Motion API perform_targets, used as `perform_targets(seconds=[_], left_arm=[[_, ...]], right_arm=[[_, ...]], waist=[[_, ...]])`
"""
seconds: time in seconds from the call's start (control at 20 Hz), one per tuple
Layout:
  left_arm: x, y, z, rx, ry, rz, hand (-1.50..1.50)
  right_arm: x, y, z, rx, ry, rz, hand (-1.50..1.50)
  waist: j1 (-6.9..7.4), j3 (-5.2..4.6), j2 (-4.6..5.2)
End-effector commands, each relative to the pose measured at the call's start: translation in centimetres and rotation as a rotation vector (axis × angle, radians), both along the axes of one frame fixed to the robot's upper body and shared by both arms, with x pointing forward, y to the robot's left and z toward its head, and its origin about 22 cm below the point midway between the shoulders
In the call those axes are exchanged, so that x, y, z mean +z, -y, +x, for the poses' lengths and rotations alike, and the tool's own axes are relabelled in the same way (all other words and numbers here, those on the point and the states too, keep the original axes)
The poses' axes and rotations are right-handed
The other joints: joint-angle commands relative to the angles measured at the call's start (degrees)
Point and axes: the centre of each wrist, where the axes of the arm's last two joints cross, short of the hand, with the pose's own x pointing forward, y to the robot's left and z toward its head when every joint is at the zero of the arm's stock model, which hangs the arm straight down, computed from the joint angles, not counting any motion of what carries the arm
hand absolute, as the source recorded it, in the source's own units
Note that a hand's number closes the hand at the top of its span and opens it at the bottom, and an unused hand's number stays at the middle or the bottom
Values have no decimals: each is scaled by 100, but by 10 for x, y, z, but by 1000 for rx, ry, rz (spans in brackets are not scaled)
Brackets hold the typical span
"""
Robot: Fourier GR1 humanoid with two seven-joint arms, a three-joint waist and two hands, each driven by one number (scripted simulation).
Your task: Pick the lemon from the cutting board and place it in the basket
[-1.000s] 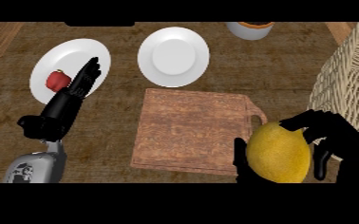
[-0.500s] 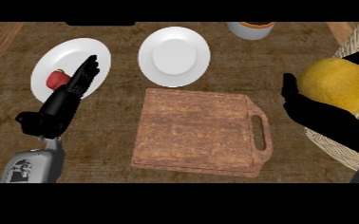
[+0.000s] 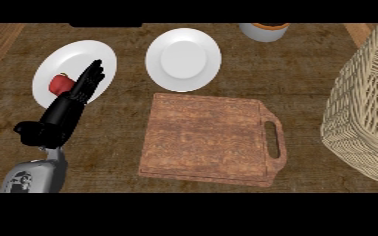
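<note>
Lemon: not visible anywhere in the head view, so its place cannot be told. One cutting board [image 3: 210, 140] lies flat at centre, with its handle slot [image 3: 271, 139] on the right side. One wicker basket [image 3: 354, 110] sits at the right edge, just beside the board and cut off by the frame; its inside is not visible. There are two white plates: the left plate [image 3: 63, 60] carries one small red item [image 3: 60, 83], and the centre plate [image 3: 183, 60] sits above the board. One grey cup [image 3: 263, 31] is at the top. One left hand [image 3: 70, 102] shows, fingers straight and holding nothing, fingertips over the left plate beside the red item and well apart from the board. The right hand is out of frame, so its state is unknown. Wooden counter [image 3: 118, 145] lies underneath.
</note>
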Motion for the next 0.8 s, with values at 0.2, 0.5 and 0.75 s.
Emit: perform_targets(seconds=[0.2, 0.5, 0.75], left_arm=[[6, 5, -12, -2, 6, -1, 0], [7, -4, 1, 11, 7, 6, 0], [20, -13, -4, -9, 8, 4, 0]], right_arm=[[-26, 58, 8, -55, -55, 44, 150], [-45, 121, 1, -46, -67, 37, 150], [-83, 136, 26, -93, -38, -29, 150]], waist=[[5, 2, -10], [-24, 2, -7], [49, 3, 6]])
